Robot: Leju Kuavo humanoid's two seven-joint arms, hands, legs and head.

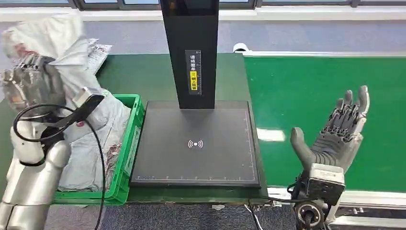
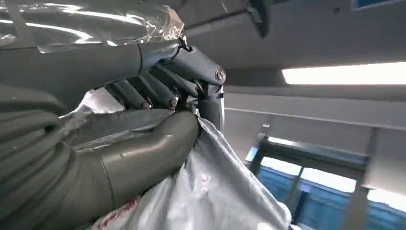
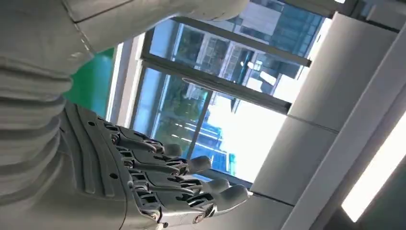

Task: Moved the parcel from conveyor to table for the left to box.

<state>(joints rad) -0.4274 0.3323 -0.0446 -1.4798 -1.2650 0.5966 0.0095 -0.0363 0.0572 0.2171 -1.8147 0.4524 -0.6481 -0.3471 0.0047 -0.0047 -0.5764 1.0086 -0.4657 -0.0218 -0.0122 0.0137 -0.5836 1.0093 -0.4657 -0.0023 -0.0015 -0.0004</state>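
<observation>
Left robot hand (image 1: pixel 29 79) clamped on a grey plastic mailer parcel (image 1: pixel 62 43), raised above the green crate (image 1: pixel 125 158) at the left end of the worktop (image 1: pixel 143 72). In the left wrist view, thumb and fingers (image 2: pixel 143 93) pinching crumpled film of the same parcel (image 2: pixel 206 191), bulk of the bag hanging below the grip. Right robot hand (image 1: pixel 335 132) spread wide, palm up, holding nothing, hovering over the green conveyor belt (image 1: pixel 311 86); fingers apart too in the right wrist view (image 3: pixel 158 182).

Risks, as judged from here: thin slippery film sliding out of a pinch that catches only a fold, dropping the parcel short of or outside the crate; hanging slack snagging on the crate rim or on the black wrist cable (image 1: pixel 98 158) looped near the arm; a release too high letting the bag tumble onto the rim instead of inside; crate already well filled, so a fresh bag possibly spilling over the wall.

Count: one parcel held; at least one more grey bag (image 1: pixel 95 148) lying in the crate, exact number hard to tell from the heap; another printed bag (image 1: pixel 98 50) on the worktop behind; one crate; one black scanner pad (image 1: pixel 196 143) with its upright post (image 1: pixel 190 48); one belt; two robot hands.
</observation>
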